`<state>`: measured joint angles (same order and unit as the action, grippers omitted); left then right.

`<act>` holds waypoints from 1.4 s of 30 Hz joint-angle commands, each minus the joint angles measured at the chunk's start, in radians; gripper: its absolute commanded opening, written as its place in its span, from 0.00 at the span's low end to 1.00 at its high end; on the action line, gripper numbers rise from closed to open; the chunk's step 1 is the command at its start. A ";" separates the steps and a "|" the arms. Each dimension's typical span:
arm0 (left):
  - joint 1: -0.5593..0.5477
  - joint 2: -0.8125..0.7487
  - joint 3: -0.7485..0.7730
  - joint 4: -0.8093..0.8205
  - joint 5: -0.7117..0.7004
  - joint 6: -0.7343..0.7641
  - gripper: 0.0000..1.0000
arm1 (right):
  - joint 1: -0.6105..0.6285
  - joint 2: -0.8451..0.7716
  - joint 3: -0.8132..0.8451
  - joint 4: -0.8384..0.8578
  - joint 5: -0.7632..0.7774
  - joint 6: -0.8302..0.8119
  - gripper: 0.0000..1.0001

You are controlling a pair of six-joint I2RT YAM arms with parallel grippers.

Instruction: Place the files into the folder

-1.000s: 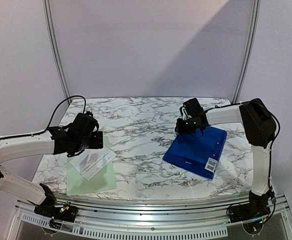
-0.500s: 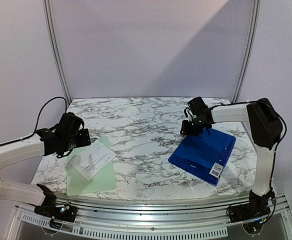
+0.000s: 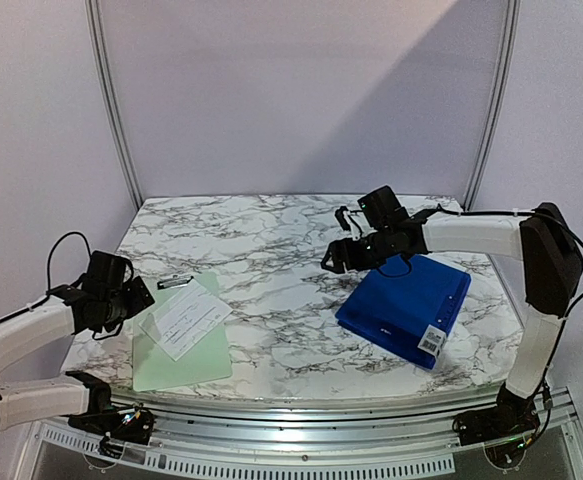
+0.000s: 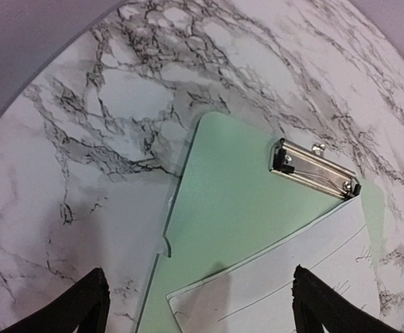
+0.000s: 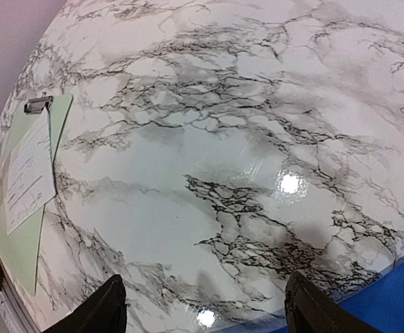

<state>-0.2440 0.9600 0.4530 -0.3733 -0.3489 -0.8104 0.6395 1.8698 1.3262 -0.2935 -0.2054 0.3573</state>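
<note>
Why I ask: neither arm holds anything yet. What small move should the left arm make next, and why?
Probably lower the left gripper onto the white slip: its fingers are open, hovering over the slip's corner on the green clipboard, nothing is held, and the blue folder lies shut.

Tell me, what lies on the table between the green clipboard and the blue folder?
Nothing does: only the bare marble table stretches between the clipboard and the folder, as the top external view shows.
</note>
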 commanded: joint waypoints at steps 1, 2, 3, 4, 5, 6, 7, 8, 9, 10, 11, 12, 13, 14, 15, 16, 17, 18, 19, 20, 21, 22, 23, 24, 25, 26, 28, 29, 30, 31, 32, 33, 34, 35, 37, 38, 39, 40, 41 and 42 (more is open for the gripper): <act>0.028 -0.001 -0.036 -0.066 0.076 -0.100 0.93 | 0.013 -0.049 -0.039 0.016 -0.033 0.011 0.79; 0.028 -0.002 -0.042 -0.074 0.092 -0.110 0.93 | 0.014 -0.056 -0.040 0.015 -0.032 0.011 0.80; 0.028 -0.004 -0.050 -0.080 0.103 -0.116 0.93 | 0.014 -0.060 -0.041 0.011 -0.030 0.011 0.80; 0.028 -0.010 -0.057 -0.090 0.113 -0.121 0.93 | 0.014 -0.064 -0.041 0.009 -0.026 0.010 0.81; 0.027 -0.016 -0.064 -0.099 0.120 -0.126 0.93 | 0.015 -0.070 -0.042 0.006 -0.022 0.008 0.83; 0.027 -0.021 -0.070 -0.111 0.122 -0.127 0.93 | 0.014 -0.079 -0.042 0.004 -0.016 0.003 0.84; 0.019 -0.029 -0.077 -0.124 0.121 -0.140 0.93 | 0.014 -0.083 -0.044 0.003 -0.010 0.001 0.85; 0.012 -0.034 -0.085 -0.120 0.128 -0.148 0.93 | 0.014 -0.090 -0.044 0.003 -0.006 -0.004 0.85; 0.010 -0.037 -0.093 -0.122 0.138 -0.155 0.92 | 0.015 -0.093 -0.044 0.003 -0.001 -0.006 0.86; 0.009 -0.038 -0.096 -0.122 0.150 -0.163 0.92 | 0.015 -0.099 -0.043 0.003 0.002 -0.008 0.86; 0.007 -0.035 -0.100 -0.124 0.155 -0.166 0.92 | 0.015 -0.102 -0.043 0.003 0.007 -0.012 0.87; 0.005 -0.034 -0.102 -0.125 0.162 -0.170 0.92 | 0.015 -0.105 -0.043 0.003 0.010 -0.014 0.87; 0.001 -0.032 -0.101 -0.126 0.166 -0.173 0.92 | 0.014 -0.108 -0.045 0.003 0.012 -0.016 0.87; -0.004 -0.031 -0.101 -0.131 0.169 -0.180 0.91 | 0.014 -0.109 -0.046 0.002 0.016 -0.017 0.87; -0.012 -0.034 -0.101 -0.134 0.170 -0.187 0.90 | 0.015 -0.110 -0.047 0.001 0.019 -0.020 0.87; -0.021 -0.038 -0.104 -0.130 0.172 -0.196 0.89 | 0.014 -0.111 -0.047 -0.003 0.023 -0.023 0.88; -0.031 -0.043 -0.112 -0.122 0.177 -0.204 0.89 | 0.014 -0.112 -0.048 -0.007 0.027 -0.027 0.88; -0.038 -0.043 -0.118 -0.114 0.189 -0.213 0.88 | 0.014 -0.112 -0.049 -0.009 0.032 -0.029 0.88; -0.048 -0.040 -0.123 -0.107 0.203 -0.222 0.88 | 0.015 -0.114 -0.051 -0.013 0.039 -0.031 0.88; -0.061 -0.036 -0.125 -0.102 0.209 -0.232 0.88 | 0.014 -0.116 -0.053 -0.016 0.043 -0.033 0.88; -0.077 -0.031 -0.125 -0.098 0.211 -0.245 0.88 | 0.015 -0.119 -0.058 -0.015 0.049 -0.035 0.88; -0.096 -0.027 -0.124 -0.090 0.211 -0.260 0.87 | 0.014 -0.122 -0.064 -0.015 0.052 -0.035 0.88; -0.116 -0.024 -0.122 -0.083 0.208 -0.275 0.87 | 0.015 -0.128 -0.069 -0.013 0.057 -0.036 0.89; -0.135 -0.022 -0.120 -0.076 0.206 -0.295 0.87 | 0.015 -0.132 -0.074 -0.013 0.062 -0.036 0.89; -0.152 -0.019 -0.119 -0.067 0.202 -0.314 0.87 | 0.015 -0.138 -0.079 -0.014 0.065 -0.036 0.90; -0.168 -0.017 -0.121 -0.054 0.202 -0.333 0.87 | 0.014 -0.144 -0.083 -0.016 0.066 -0.035 0.90; -0.206 -0.009 -0.127 -0.020 0.208 -0.373 0.87 | 0.015 -0.149 -0.089 -0.021 0.072 -0.035 0.90; -0.224 -0.005 -0.129 -0.006 0.209 -0.390 0.86 | 0.014 -0.155 -0.093 -0.024 0.077 -0.035 0.91; -0.241 0.001 -0.129 0.009 0.208 -0.408 0.86 | 0.014 -0.159 -0.098 -0.027 0.081 -0.034 0.91; -0.259 0.008 -0.129 0.024 0.207 -0.426 0.86 | 0.015 -0.164 -0.103 -0.028 0.085 -0.034 0.91; -0.279 0.018 -0.130 0.041 0.203 -0.445 0.86 | 0.014 -0.169 -0.109 -0.028 0.091 -0.033 0.92; -0.300 0.028 -0.131 0.065 0.199 -0.464 0.86 | 0.014 -0.176 -0.115 -0.028 0.096 -0.032 0.93; -0.320 0.038 -0.131 0.081 0.194 -0.481 0.86 | 0.015 -0.180 -0.121 -0.029 0.103 -0.032 0.93; -0.340 0.051 -0.130 0.097 0.187 -0.500 0.86 | 0.015 -0.186 -0.126 -0.031 0.108 -0.030 0.94; -0.380 0.078 -0.128 0.133 0.172 -0.535 0.85 | 0.013 -0.195 -0.134 -0.035 0.118 -0.029 0.94; -0.400 0.094 -0.128 0.156 0.167 -0.551 0.86 | 0.013 -0.200 -0.139 -0.038 0.123 -0.028 0.94; -0.417 0.111 -0.127 0.183 0.165 -0.570 0.85 | 0.013 -0.203 -0.142 -0.040 0.129 -0.028 0.95; -0.436 0.134 -0.125 0.213 0.162 -0.582 0.85 | 0.012 -0.207 -0.145 -0.044 0.133 -0.027 0.95; -0.454 0.160 -0.118 0.238 0.158 -0.592 0.85 | 0.012 -0.211 -0.149 -0.047 0.138 -0.028 0.95; -0.470 0.186 -0.108 0.263 0.153 -0.597 0.85 | 0.012 -0.215 -0.152 -0.050 0.143 -0.029 0.95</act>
<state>-0.6449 1.0573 0.3580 -0.1848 -0.2455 -1.3128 0.6533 1.6970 1.1942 -0.3157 -0.1036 0.3317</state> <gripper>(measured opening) 0.855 0.948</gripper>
